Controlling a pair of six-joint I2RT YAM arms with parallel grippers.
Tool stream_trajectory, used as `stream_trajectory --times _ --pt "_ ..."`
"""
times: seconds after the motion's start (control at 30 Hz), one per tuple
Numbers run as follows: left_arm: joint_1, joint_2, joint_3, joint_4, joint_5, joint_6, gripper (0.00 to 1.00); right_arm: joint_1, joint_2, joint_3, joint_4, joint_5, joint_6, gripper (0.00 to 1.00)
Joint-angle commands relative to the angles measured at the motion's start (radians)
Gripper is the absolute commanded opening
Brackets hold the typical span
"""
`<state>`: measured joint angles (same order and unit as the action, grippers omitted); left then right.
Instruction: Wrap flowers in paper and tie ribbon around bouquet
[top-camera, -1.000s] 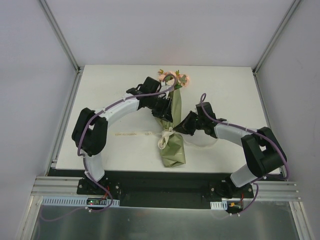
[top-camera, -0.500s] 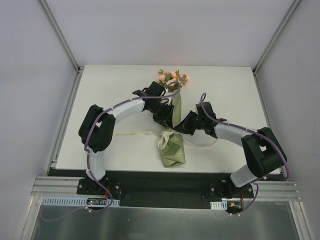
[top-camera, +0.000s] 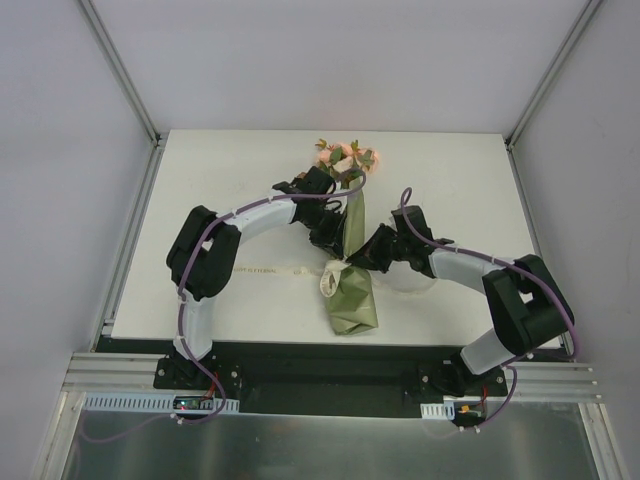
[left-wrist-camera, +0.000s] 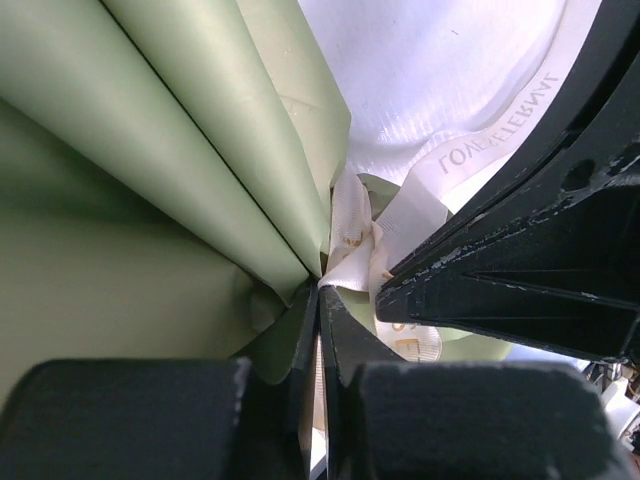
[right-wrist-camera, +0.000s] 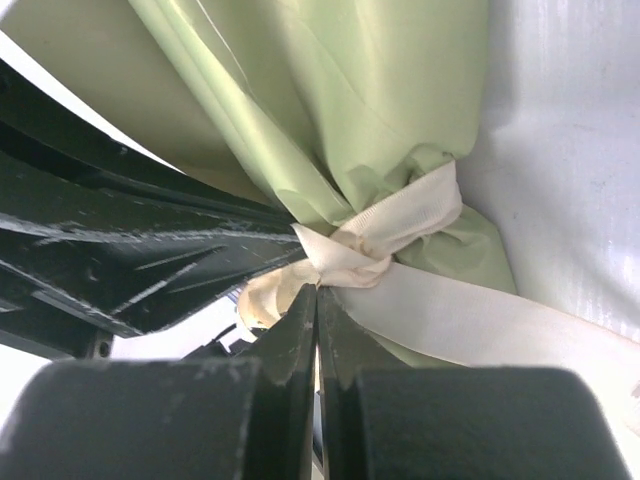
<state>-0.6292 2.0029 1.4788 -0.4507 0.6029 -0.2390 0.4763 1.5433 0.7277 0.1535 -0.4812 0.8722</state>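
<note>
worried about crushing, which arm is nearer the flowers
Left. Its wrist lies right beside the flowers, left gripper at the ribbon knot. The right gripper meets that knot from the right, farther from them.

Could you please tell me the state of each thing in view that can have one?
left gripper: shut on the ribbon by the knot.
right gripper: shut on the ribbon by the knot.
ribbon: knotted round the paper, a tail trailing on the table on each side.
paper: rolled into a cone, cinched at the knot.
flowers: wrapped, blooms poking out the far end.
</note>
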Motion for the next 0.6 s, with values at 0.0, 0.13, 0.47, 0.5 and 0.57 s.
stream_trajectory --times 0.0,0.13,0.47,0.5,0.57 --pt "-0.007 -0.067 0.009 0.038 -0.031 -0.003 0.00 -0.001 -0.060 -0.020 0.002 -0.011 -0.070 0.01" --pt "-0.006 -0.136 -0.066 0.107 -0.040 -0.031 0.00 0.001 -0.103 -0.001 -0.109 0.018 -0.199 0.00" --pt "0.003 -0.250 -0.275 0.386 -0.008 -0.097 0.00 0.007 -0.072 0.157 -0.406 0.009 -0.597 0.21" --pt "0.003 -0.254 -0.282 0.398 -0.003 -0.100 0.00 0.004 -0.068 0.191 -0.429 0.019 -0.648 0.22" --pt "0.003 -0.262 -0.302 0.434 0.006 -0.108 0.00 0.005 -0.060 0.222 -0.489 0.064 -0.691 0.31"
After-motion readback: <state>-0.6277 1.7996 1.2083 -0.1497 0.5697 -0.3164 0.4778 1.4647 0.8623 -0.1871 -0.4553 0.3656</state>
